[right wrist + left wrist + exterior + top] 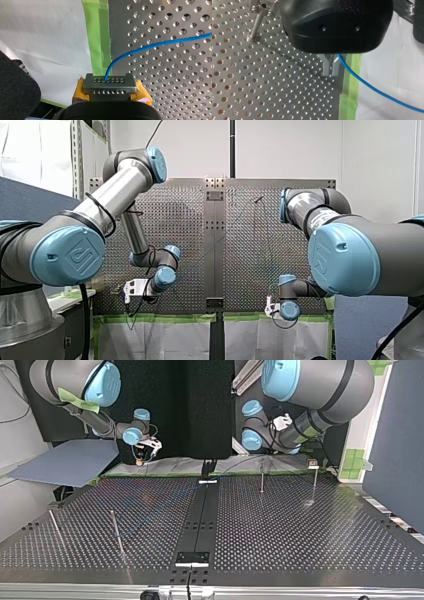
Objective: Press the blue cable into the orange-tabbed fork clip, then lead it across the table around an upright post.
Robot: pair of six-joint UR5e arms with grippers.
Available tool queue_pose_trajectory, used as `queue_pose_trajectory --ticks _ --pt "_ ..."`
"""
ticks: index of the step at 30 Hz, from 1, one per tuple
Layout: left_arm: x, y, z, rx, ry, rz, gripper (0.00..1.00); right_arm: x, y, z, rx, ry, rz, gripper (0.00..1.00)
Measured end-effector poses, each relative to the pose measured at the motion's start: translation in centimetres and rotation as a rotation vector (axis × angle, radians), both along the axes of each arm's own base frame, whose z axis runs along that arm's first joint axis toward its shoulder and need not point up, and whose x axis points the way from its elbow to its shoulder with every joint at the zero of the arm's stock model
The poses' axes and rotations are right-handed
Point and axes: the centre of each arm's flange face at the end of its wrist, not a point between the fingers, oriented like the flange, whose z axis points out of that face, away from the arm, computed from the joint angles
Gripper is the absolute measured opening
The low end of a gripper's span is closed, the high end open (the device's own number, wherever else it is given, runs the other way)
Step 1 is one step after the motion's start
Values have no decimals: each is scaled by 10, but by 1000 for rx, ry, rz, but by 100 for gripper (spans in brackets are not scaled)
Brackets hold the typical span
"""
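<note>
The cable [150, 46] is blue, the bench [175, 75] silver and dotted with holes, its edge tape [98, 35] green, the sheet [45, 37] white.

Beside my left gripper [331, 72] the perforated table [262, 87] lies open up to one upright post [256, 23] standing well apart, and on its other side the blue cable [387, 98] slants away over the green tape [350, 82]. Ahead of my right gripper [109, 83] that cable arches across the holed plate, held in that gripper's fingers.
</note>
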Motion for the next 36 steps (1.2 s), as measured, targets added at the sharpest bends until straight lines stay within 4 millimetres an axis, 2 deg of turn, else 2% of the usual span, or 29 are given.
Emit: queue_pose_trajectory --ticks 16,31,36 --pt "14 20 4 21 18 -13 0 2 1 0 2 2 3 0" --pt "22 31 4 47 46 -47 0 3 2 0 3 5 4 0" --pt "28 37 15 50 30 -41 0 3 2 0 2 5 4 0"
